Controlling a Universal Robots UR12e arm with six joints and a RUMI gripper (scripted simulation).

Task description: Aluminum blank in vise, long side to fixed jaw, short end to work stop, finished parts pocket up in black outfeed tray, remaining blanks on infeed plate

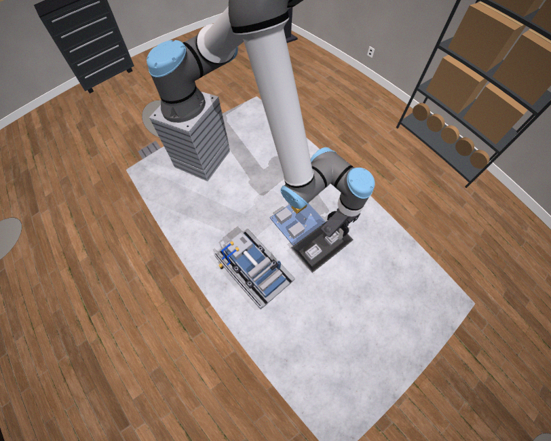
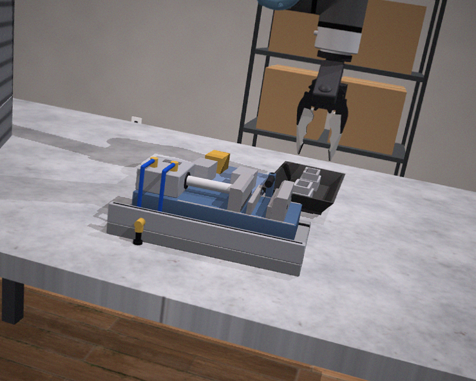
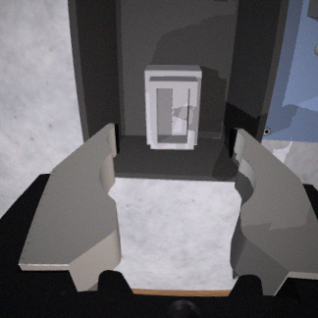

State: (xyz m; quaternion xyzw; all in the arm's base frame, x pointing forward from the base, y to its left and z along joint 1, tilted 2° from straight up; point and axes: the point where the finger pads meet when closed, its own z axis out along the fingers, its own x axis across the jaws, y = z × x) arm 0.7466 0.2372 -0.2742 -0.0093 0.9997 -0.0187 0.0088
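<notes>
My gripper point(image 2: 315, 156) point(image 3: 174, 128) is open and empty above the black outfeed tray point(image 1: 332, 255) point(image 2: 316, 204) point(image 3: 95, 74). One finished part point(image 1: 332, 237) point(image 2: 311, 174) point(image 3: 151, 108) lies flat below the fingers, pocket up. Another finished part point(image 1: 313, 251) point(image 2: 303, 187) lies in the tray, pocket up. Two gray blanks point(image 1: 283, 214) point(image 1: 296, 229) lie on the blue infeed plate point(image 1: 279, 226) point(image 3: 299, 74). A brass blank point(image 1: 298, 209) point(image 2: 217, 160) is behind them, partly hidden; its pose is unclear. No blank shows between the moving jaw point(image 2: 240, 190) and fixed jaw point(image 2: 280, 200).
The vise's hose-side block point(image 2: 160, 180) carries two blue hoses. A dark work stop point(image 2: 270, 180) rises beside the jaws. The infeed plate adjoins the tray, and short pins stand on it. The arm's blue wrist joint point(image 1: 293, 197) hangs over the plate's far edge.
</notes>
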